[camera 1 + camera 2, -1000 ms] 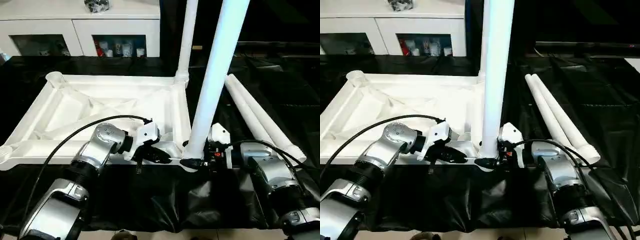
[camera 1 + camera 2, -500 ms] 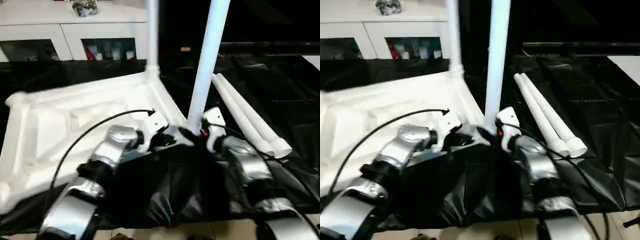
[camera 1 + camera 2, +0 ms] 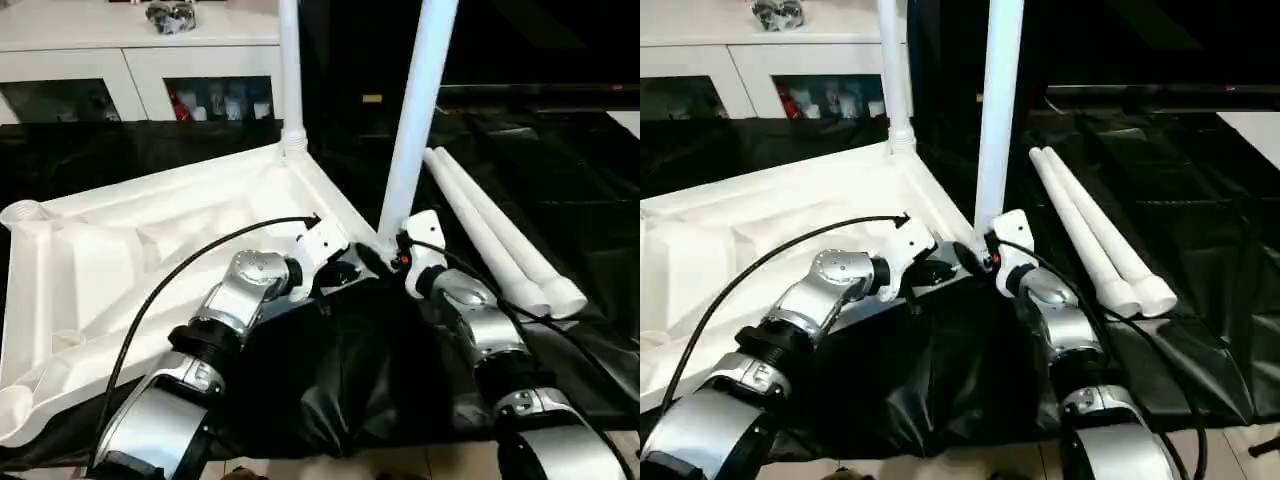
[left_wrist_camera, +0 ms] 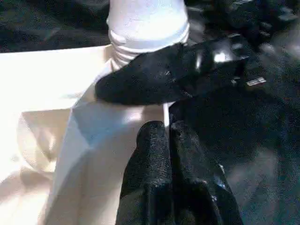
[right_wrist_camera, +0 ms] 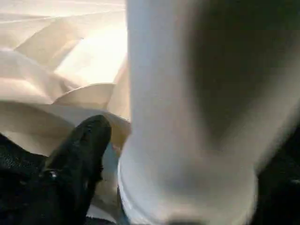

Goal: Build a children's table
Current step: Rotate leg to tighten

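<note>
One white table top (image 3: 130, 250) lies underside up on the black sheet (image 3: 350, 390), with two legs (image 3: 415, 110) standing in its corner sockets and two loose legs (image 3: 495, 240) lying just beside it. The left gripper (image 4: 164, 136), fingers pressed together, rests on the top's near edge; the right gripper (image 3: 385, 262) reaches to the nearer upright leg's base, grip unclear. A white cabinet (image 3: 140, 60) stands behind.
</note>
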